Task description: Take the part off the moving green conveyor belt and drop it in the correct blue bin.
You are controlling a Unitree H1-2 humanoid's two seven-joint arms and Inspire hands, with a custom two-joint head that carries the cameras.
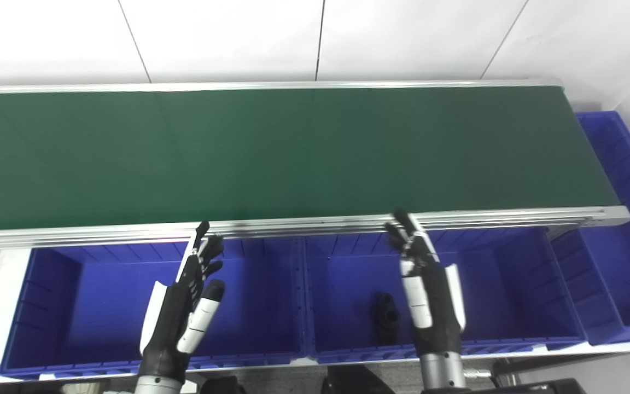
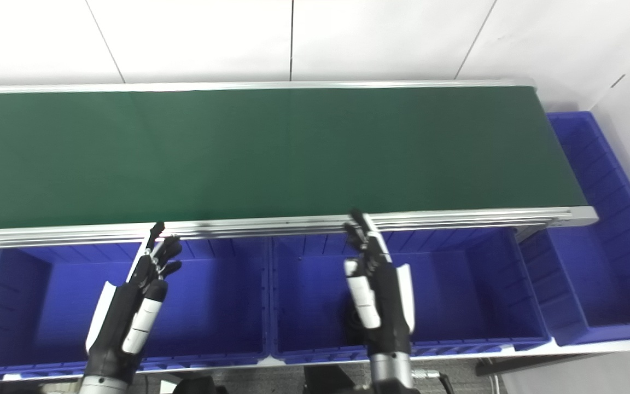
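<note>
White wall panels behind, with a long green conveyor belt (image 1: 271, 153) running left to right across the view, framed by silver rails and bare of parts along its whole visible length. Below the belt's near rail, three blue bins: a left bin (image 1: 47, 306), a middle bin (image 1: 512, 284) and a right bin (image 1: 621, 262) turned lengthwise past the belt's right end.

Left hand (image 1: 186, 303) raised over the left bin near the middle of its width, fingers spread apart and pointing up toward the near rail, holding nothing. Right hand (image 1: 427, 284) raised over the middle bin, fingers likewise extended and loosely apart, tips just at the rail's edge, empty as well.

Dark part (image 1: 385, 317) lying on the floor of the middle bin, toward its near wall and somewhat left of centre. Just beside the right hand on its left and lower than it, apart from the fingers. In the right eye view, largely hidden behind the right hand, only a dark sliver showing at the wrist's left. Exact shape too dark to make out.
</note>
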